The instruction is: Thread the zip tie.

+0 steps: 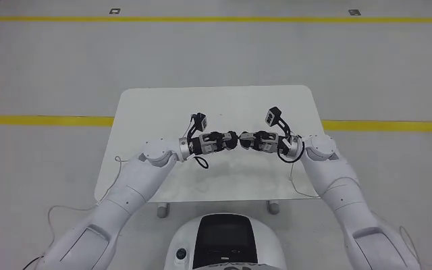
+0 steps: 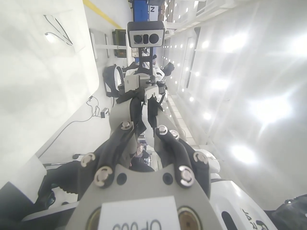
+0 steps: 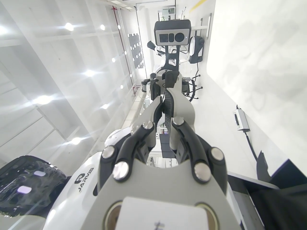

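White table [image 1: 270, 101] on pale floor [image 1: 216, 61] with yellow lines [image 1: 67, 18]

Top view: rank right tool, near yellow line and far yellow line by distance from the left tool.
1. Right tool, facing the left tool above the table.
2. Near yellow line, on the floor beside the table.
3. Far yellow line, beyond the table.

**Smooth white, dull grey, bright pins**

The worktop [image 1: 283, 101] is showing a smooth white face with a faint sheen. The left claw [image 2: 140, 104] and the right claw [image 3: 168, 96] are wearing matt grey, plastic-looking fingers [image 3: 184, 106] and glossy black links. Their polished metal pins are catching the ceiling lights. The cable loops at the wrists are looking like dull black plastic. The floor [image 1: 67, 67] is lying pale, smooth and slightly glossy.
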Controlling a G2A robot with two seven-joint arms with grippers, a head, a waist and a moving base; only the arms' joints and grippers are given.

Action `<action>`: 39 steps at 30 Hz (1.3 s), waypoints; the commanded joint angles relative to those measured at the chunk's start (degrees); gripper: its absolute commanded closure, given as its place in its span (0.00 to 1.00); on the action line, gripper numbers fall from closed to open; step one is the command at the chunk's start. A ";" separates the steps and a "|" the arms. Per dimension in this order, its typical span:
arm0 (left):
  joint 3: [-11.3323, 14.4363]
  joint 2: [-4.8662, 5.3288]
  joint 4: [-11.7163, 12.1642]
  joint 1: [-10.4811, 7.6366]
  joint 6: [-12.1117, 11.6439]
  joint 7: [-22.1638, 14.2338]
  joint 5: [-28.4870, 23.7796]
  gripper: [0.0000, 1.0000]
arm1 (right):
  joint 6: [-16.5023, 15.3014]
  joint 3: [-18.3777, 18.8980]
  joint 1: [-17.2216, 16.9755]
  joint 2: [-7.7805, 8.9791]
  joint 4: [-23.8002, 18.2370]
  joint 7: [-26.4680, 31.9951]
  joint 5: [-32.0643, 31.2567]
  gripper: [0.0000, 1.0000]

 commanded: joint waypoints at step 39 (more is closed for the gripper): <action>-0.09 0.08 0.04 0.05 -2.33 -1.27 -0.13 1.00 | -1.36 -0.46 -0.12 0.58 0.98 -0.89 4.12 0.00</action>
